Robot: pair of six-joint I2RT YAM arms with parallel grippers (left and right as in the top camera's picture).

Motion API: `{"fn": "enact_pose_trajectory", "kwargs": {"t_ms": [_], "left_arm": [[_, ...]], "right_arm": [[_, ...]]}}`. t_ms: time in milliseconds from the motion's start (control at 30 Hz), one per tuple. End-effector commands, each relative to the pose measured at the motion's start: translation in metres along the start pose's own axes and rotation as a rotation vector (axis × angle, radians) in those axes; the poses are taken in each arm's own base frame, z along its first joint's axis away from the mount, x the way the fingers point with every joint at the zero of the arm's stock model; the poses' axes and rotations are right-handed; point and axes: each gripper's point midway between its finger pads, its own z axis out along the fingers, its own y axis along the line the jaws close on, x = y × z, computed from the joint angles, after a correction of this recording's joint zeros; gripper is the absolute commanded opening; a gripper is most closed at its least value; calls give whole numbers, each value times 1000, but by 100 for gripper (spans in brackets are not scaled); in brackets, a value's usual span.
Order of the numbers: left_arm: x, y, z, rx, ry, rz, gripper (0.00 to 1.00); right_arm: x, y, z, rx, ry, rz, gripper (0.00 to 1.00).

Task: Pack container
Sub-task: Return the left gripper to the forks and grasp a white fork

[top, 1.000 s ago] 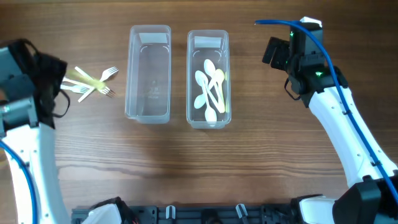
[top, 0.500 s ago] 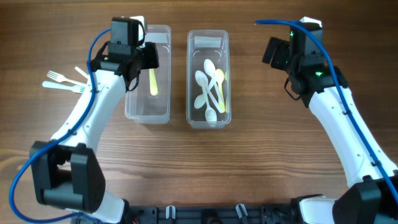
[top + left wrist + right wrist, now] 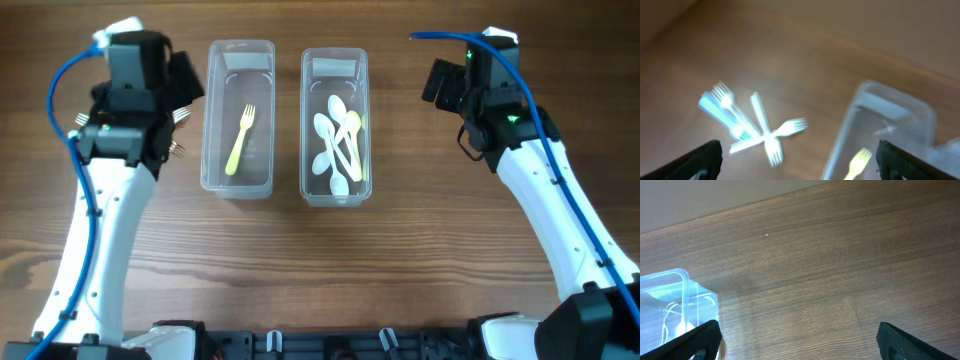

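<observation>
Left gripper (image 3: 799,162): jaws wide apart, nothing between them. It was closed on a yellow fork (image 3: 240,138) over the left box (image 3: 208,120) half a second ago; it has since let go and pulled back toward the table's left side. The fork now lies loose in the left box, tines toward the far end. Judgement: one fork packed, arm returning for the next.

Loose forks (image 3: 747,127): a crossed pile on the table, just left of the left box; view blurred, count uncertain.

Right box (image 3: 335,52): holds the spoons (image 3: 338,140), white with one yellow.

Right gripper (image 3: 800,340): jaws apart, empty, unchanged, parked right of the boxes.

Labels or writing: none legible.
</observation>
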Motion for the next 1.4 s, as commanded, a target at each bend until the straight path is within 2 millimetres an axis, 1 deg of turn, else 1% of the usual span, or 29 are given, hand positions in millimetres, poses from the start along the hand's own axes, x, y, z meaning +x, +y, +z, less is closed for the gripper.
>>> {"fn": "enact_pose_trajectory", "kwargs": {"t_ms": [0, 33, 67, 100, 133, 167, 200, 233, 300, 367, 433, 467, 533, 567, 633, 667, 767, 800, 867, 1000, 1067, 1167, 1300, 1367], "left_arm": [[11, 77, 22, -223, 50, -509, 82], [16, 89, 30, -240, 81, -567, 77], [22, 99, 40, -236, 123, -607, 77], [28, 106, 50, -229, 161, -638, 82], [32, 110, 58, -222, 190, -659, 84], [41, 115, 75, -211, 239, -692, 86], [51, 121, 93, -220, 278, -710, 87], [59, 125, 106, -237, 298, -714, 87], [72, 126, 138, -249, 317, -714, 86], [83, 120, 169, -216, 330, -718, 83], [83, 117, 186, -196, 310, -723, 82], [82, 116, 193, -184, 296, -726, 79], [78, 115, 207, -166, 261, -731, 69], [79, 115, 210, -163, 256, -731, 68], [80, 114, 221, -156, 243, -732, 60], [81, 114, 224, -156, 240, -733, 58], [90, 117, 233, -171, 245, -730, 60], [94, 118, 235, -181, 250, -728, 64], [97, 120, 237, -194, 253, -725, 67], [103, 124, 235, -221, 268, -719, 67], [108, 130, 234, -263, 269, -709, 66], [114, 134, 238, -277, 277, -708, 66], [126, 135, 249, -285, 291, -706, 66], [125, 134, 252, -281, 282, -707, 66]], "right_arm": [[-4, -3, 0, 17, -12, 6, 100], [-4, -3, 0, 17, -12, 6, 100], [-4, -3, 0, 17, -12, 5, 100], [-4, -4, 0, 17, -11, 5, 100], [-4, -3, 0, 17, -12, 5, 100], [-4, -3, 0, 17, -12, 6, 100], [-4, -4, 0, 17, -12, 5, 100], [-4, -4, 0, 17, -11, 6, 100], [-4, -4, 0, 17, -11, 6, 100], [-4, -4, 0, 17, -11, 5, 100], [-4, -4, 0, 17, -11, 6, 100], [-4, -4, 0, 17, -11, 5, 100], [-4, -4, 0, 17, -11, 6, 100], [-4, -4, 0, 17, -11, 5, 100], [-4, -4, 0, 17, -11, 5, 100], [-4, -4, 0, 17, -11, 6, 100], [-4, -4, 0, 17, -11, 5, 100], [-4, -4, 0, 17, -11, 5, 100], [-4, -4, 0, 17, -11, 5, 100], [-4, -4, 0, 17, -11, 6, 100], [-4, -4, 0, 17, -11, 6, 100], [-4, -4, 0, 17, -11, 6, 100], [-4, -4, 0, 17, -11, 5, 100], [-4, -4, 0, 17, -11, 6, 100]]}}
